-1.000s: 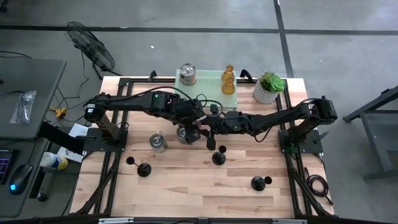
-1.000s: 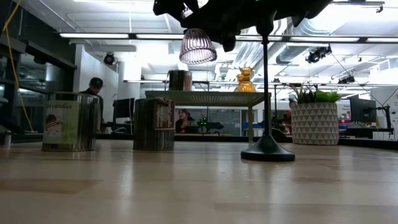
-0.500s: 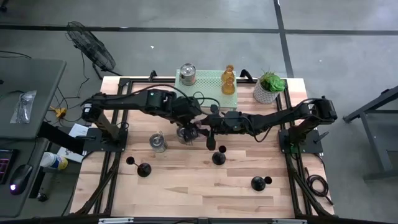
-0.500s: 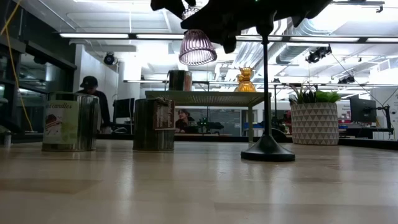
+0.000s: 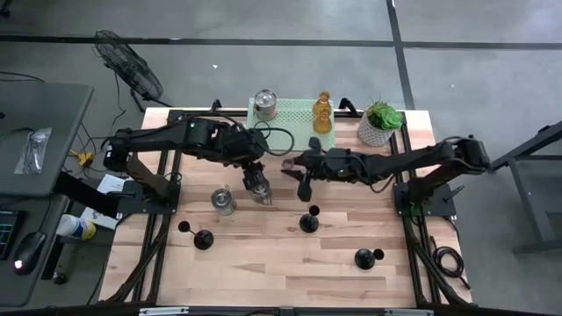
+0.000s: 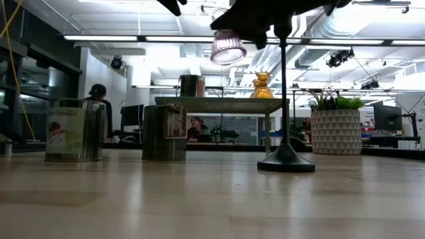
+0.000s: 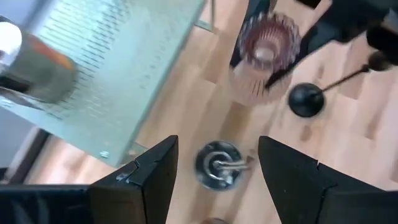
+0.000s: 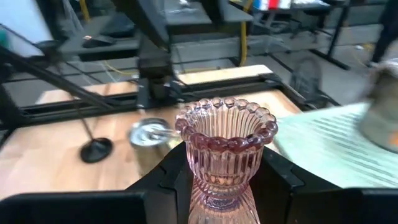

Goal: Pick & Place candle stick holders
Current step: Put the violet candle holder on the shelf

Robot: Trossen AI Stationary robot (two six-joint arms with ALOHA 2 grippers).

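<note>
The right gripper [image 8: 217, 186] is clenched on a pale pink glass holder [image 8: 224, 146], its dark fingers [image 8: 165, 180] pressing the ribbed stem from both sides so that the scalloped cup stands upright between them. In the high view this gripper [image 5: 297, 168] is held above the middle of the desk [image 5: 263, 263], just in front of the pale green rack [image 5: 294, 118] at the far edge. The low view shows the pink holder [image 6: 228, 46] lifted clear of the desktop, hanging higher than the rack's top.

The left gripper [image 5: 261, 186] is released, with nothing between its spread fingers [image 7: 146, 180]; it hovers beside the right gripper, over a silver metal cup [image 7: 217, 163] that stands on the wood. A second silver cup [image 5: 223, 202] stands nearby, toward the left edge.

On the rack rest a metal tin [image 5: 264, 104] and two amber glass holders [image 5: 322, 112]. A green plant in a white pot [image 5: 379, 123] occupies the far right corner. Three black round-based sticks are set on the near half of the desk: one toward the left edge [image 5: 202, 239], one at the centre [image 5: 308, 222], and one toward the right edge [image 5: 364, 258].
</note>
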